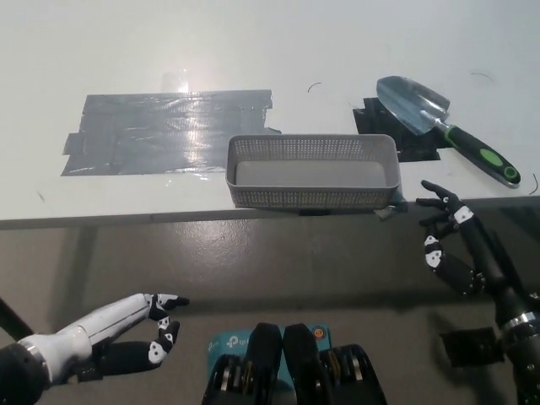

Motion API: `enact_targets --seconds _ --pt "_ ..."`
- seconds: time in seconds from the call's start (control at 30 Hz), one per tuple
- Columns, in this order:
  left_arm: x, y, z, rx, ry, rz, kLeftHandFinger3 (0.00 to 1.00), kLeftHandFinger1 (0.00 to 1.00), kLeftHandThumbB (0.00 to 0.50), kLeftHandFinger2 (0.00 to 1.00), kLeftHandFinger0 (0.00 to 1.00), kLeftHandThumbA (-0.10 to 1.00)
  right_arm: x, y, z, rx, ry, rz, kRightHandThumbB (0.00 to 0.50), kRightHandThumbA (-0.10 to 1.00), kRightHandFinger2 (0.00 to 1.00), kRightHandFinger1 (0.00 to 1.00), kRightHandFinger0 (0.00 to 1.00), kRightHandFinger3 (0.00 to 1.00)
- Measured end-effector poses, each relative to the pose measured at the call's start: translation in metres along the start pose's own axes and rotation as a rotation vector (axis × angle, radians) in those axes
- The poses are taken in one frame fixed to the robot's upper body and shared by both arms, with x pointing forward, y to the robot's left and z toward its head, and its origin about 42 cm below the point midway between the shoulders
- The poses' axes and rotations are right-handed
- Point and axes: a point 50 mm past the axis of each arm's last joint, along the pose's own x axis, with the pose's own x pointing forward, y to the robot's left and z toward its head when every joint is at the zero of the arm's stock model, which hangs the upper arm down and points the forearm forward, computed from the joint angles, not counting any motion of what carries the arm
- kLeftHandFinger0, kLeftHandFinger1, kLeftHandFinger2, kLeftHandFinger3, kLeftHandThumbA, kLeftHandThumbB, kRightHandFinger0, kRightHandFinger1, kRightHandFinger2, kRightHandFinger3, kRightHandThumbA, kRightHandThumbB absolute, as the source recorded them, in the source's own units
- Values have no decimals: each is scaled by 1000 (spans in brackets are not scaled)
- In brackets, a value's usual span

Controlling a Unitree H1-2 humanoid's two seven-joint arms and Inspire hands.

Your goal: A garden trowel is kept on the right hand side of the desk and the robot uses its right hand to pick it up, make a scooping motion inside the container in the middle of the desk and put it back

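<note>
At the lower left you see the white left hand resting below the desk edge, fingers loosely apart and holding nothing. Above it, on the white desk, a wide patch of grey tape lies flat. Low in the middle, a teal box carries a white logo too small for you to read with certainty. At the desk's middle stands the grey mesh container, near the front edge, nothing in it. A black tape patch lies just behind its right end. To the right, the garden trowel lies on the desk, its metal blade over the black patch and its black-and-green handle pointing toward the right edge. Below it, the black right hand hangs off the desk, fingers spread, apart from the trowel.
</note>
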Motion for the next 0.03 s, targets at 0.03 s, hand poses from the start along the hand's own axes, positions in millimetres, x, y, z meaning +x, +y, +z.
enact_targets --seconds 0.03 --pt "0 0 0 -1 -1 0 1000 1000 327 1000 1000 1000 0 0 0 0 0 0 160 -100 768 600 464 1000"
